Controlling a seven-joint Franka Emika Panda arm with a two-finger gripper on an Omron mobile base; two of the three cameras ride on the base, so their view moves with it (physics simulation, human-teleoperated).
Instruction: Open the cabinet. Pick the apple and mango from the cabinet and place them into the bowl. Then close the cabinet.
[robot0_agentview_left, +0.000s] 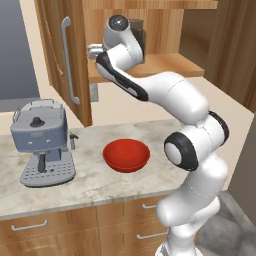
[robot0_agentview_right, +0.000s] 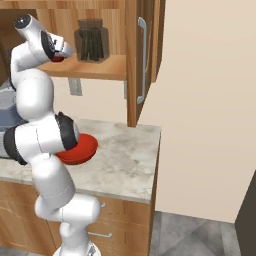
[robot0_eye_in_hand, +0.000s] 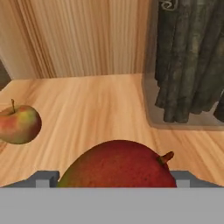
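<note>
in the left base view, the grey coffee machine (robot0_agentview_left: 42, 144) is sitting at the left end of the stone counter (robot0_agentview_left: 90, 187), and the left door (robot0_agentview_left: 65, 55) of the cabinet (robot0_agentview_left: 150, 65) is standing swung open above it, its long silver handle (robot0_agentview_left: 70, 60) facing out. the red bowl (robot0_agentview_left: 126, 155) is resting on the counter just right of the coffee machine, with nothing showing inside it. the white arm (robot0_agentview_left: 185, 130) is rising from the lower right and reaching up onto the cabinet shelf, where its wrist is hiding the gripper.

in the hand view, the apple (robot0_eye_in_hand: 18, 124) is lying on the wooden shelf at the left edge, apart from everything else. the mango (robot0_eye_in_hand: 118, 165) is sitting low in the middle, right at the gripper (robot0_eye_in_hand: 113, 179), with a grey finger tip (robot0_eye_in_hand: 46, 178) showing on either side of it; i cannot tell whether the jaws are pressing on it or only standing around it. to the right, a clear jar (robot0_eye_in_hand: 188, 65) of dark sticks is standing on the same shelf, near the mango but not touching it.

in the right base view, the arm is rising at the left, a bit of red is showing at its hand on the shelf, the jar is standing further right, and the right door (robot0_agentview_right: 145, 60) is standing open.
</note>
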